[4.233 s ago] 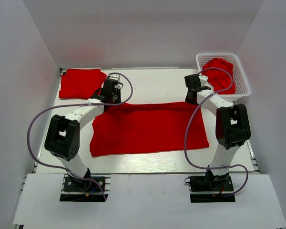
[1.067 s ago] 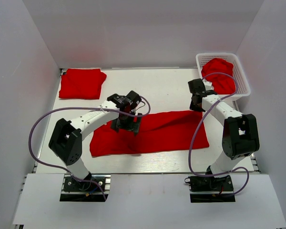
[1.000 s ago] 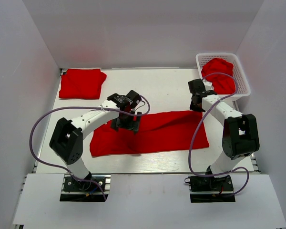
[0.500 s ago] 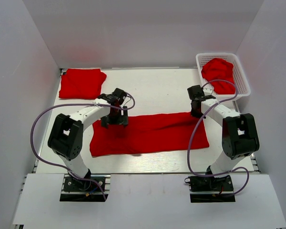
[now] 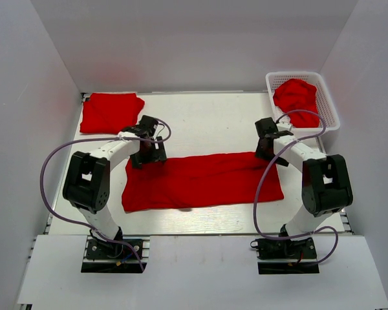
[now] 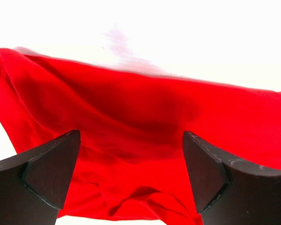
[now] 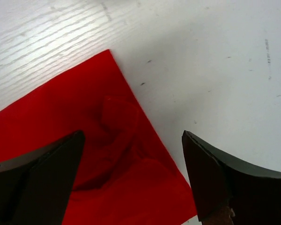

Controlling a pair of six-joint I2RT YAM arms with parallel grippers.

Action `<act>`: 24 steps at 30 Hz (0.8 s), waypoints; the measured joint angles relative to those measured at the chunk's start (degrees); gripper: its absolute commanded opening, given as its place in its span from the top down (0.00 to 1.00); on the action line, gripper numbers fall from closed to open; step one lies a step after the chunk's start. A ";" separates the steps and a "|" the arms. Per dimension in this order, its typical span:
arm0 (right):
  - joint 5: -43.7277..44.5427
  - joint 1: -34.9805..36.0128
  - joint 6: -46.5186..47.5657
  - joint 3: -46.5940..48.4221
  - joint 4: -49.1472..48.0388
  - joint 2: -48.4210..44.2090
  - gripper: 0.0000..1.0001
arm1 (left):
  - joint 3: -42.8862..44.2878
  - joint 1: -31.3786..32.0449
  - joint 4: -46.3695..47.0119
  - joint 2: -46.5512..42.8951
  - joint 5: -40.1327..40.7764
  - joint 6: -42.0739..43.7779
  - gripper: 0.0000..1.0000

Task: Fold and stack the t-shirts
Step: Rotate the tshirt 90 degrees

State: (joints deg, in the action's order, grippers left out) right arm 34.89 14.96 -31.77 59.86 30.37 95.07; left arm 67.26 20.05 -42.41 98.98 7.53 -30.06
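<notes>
A red t-shirt (image 5: 204,180) lies folded into a long band across the middle of the table. My left gripper (image 5: 152,154) stands open over the band's far left corner, with rumpled red cloth (image 6: 131,140) between its spread fingers. Over the far right corner, my right gripper (image 5: 269,147) is open too, and a creased corner of the shirt (image 7: 107,140) lies under it, held by nothing. A folded red t-shirt (image 5: 110,112) rests at the far left. Another crumpled red t-shirt (image 5: 296,97) fills the basket.
A white mesh basket (image 5: 328,103) stands at the far right corner of the table. White walls close in the table on three sides. The bare white tabletop (image 5: 207,123) stretches between the folded shirt and the basket.
My right gripper has opened and let go of the shirt's far right corner. My left gripper has opened too and moved down over the band's far left corner.
</notes>
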 measured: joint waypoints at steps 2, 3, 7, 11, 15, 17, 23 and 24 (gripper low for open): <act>-3.45 0.02 1.64 0.04 -0.66 -1.38 0.10 | 0.00 -0.81 0.74 0.00 -0.81 0.26 0.00; -6.47 0.02 2.89 0.04 -1.46 -2.40 0.10 | 0.00 -0.98 1.36 0.00 -1.46 0.66 0.00; -18.78 0.48 8.90 -0.02 -7.76 -6.29 0.10 | 0.00 -1.03 3.98 -0.02 -4.76 2.40 0.00; -31.08 1.70 12.96 -0.13 -14.29 -6.34 0.10 | -0.07 -1.03 6.97 0.07 -8.76 3.69 0.00; -38.12 2.71 14.21 -0.11 -16.87 -2.10 0.10 | -0.07 -1.05 9.92 2.05 -11.26 4.13 0.00; -39.26 2.62 14.16 -0.13 -16.94 -0.07 0.10 | -0.13 -1.22 11.21 4.11 -12.11 4.13 0.00; -40.04 1.18 12.68 -0.13 -16.85 3.98 0.10 | -0.17 -3.41 13.07 5.77 -14.97 3.39 0.00; -40.00 0.52 12.31 -0.13 -16.85 4.66 0.10 | -0.28 -3.91 13.35 5.79 -15.65 3.13 0.00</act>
State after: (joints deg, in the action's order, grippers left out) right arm -5.10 15.49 -19.46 59.72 13.52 99.72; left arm 66.98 16.14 -29.06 104.77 -8.12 -26.94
